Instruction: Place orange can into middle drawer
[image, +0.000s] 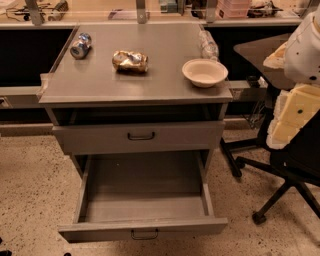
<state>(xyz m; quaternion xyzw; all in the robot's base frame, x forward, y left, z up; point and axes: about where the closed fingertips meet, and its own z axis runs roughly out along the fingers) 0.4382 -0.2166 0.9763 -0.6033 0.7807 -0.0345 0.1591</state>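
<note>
The orange can (130, 61), crushed and shiny gold-orange, lies on its side near the middle of the grey cabinet top (125, 85). The middle drawer (100, 230), the lowest one with a small dark handle, is pulled out toward me, and its inside shows nothing in it. The like-handled drawer above it (140, 136) is pushed in. My gripper is partly in view. The white arm and cream gripper show at the right edge, beside the cabinet and away from the can.
A bluish-silver can (80, 45) lies at the top's back left. A white bowl (205, 71) sits front right, with a clear plastic bottle (209, 46) behind it. A black office chair (280, 175) stands right of the cabinet. Speckled floor surrounds the open drawer.
</note>
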